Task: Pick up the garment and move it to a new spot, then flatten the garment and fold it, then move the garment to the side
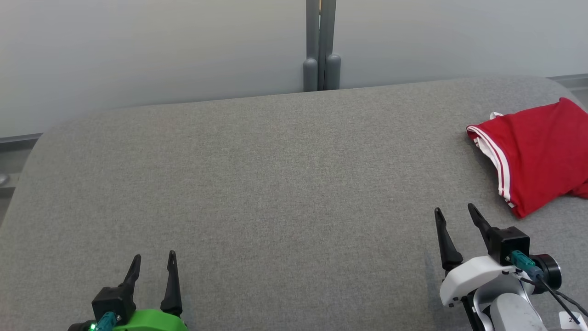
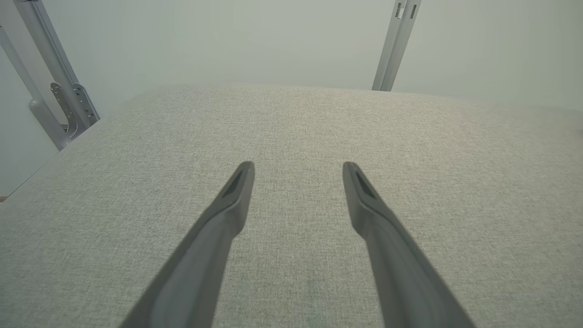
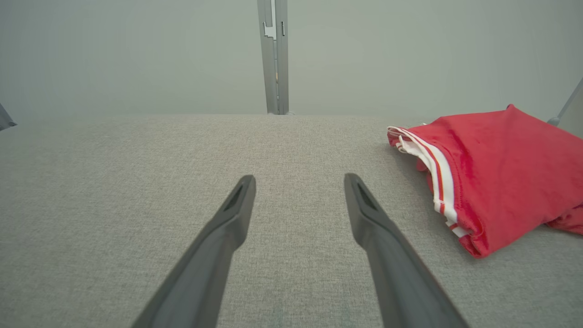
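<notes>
Red striped garment (image 1: 537, 156) sits folded at our grey fabric table's (image 1: 275, 184) right edge. Left gripper (image 1: 154, 255) and right gripper (image 1: 454, 208) gape empty. We judge the right one should leave the striped hem alone.

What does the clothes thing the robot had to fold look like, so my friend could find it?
Start with the big grey fabric-covered table in front of the robot. On its right side, just beyond the right gripper, lies a folded red cloth garment. Its bright red colour and the white stripes along one edge set it apart from the plain grey around it.
</notes>
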